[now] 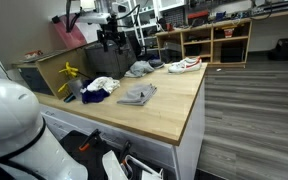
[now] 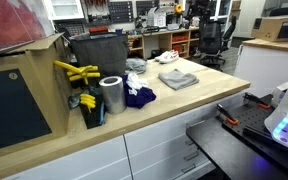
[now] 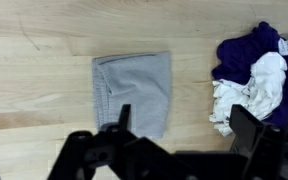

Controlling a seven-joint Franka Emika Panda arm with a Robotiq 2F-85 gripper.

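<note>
Gray cloth [image 3: 134, 90] is lying flat, folded into a rough rectangle, at centre on the light wood tabletop [image 3: 34, 90]. Its long side is running 12 to 6 o'clock, with a fold line showing along its 9 o'clock side. At 3 o'clock from it, apart, a purple cloth [image 3: 246, 50] is sitting crumpled. A white cloth [image 3: 249, 95] is bunching against the purple one's 6 o'clock side, touching. Dark jaws are showing along 6 o'clock, blurred, standing wide apart. One finger is overlapping the gray cloth's lower edge, the other is overlapping the lower part of the white cloth. Between them, bare wood and the gray cloth's lower corner are showing.
</note>
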